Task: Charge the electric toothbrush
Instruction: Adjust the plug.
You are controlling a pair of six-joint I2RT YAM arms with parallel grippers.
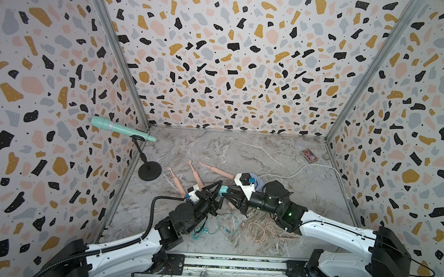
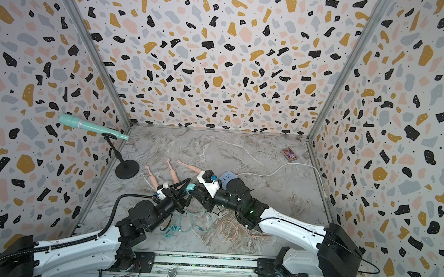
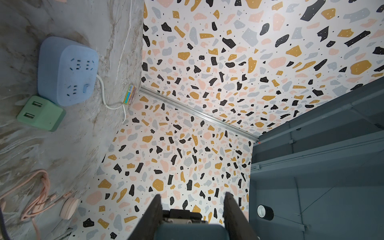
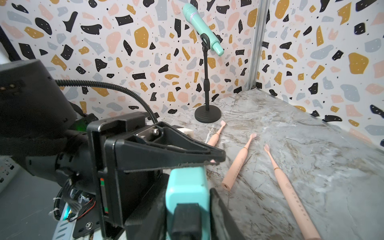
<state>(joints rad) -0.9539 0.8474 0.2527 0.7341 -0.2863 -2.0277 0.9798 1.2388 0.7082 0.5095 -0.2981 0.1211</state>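
Observation:
Three pink electric toothbrushes [image 4: 239, 164] lie loose on the marble table [image 1: 241, 151], seen in a top view as well [image 1: 196, 176]. Neither gripper touches them. Just in front of them, above the table, a teal charger block [image 1: 224, 190] [image 4: 187, 187] is held from both sides. My left gripper [image 1: 220, 188] [image 3: 192, 199] is shut on it, and the block [image 3: 191, 231] fills the gap between its fingers. My right gripper [image 1: 228, 191] [image 4: 187, 193] meets it from the opposite side, with both jaws against the block's flanks.
A blue power strip [image 3: 66, 70] with a white cord lies beside a green USB adapter [image 3: 41, 113]. Pink cable [image 1: 260, 231] and teal cable [image 1: 217, 224] are coiled near the front. A teal microphone on a black stand [image 1: 120, 129] is at the back left. A small card box [image 1: 310, 156] lies at the back right.

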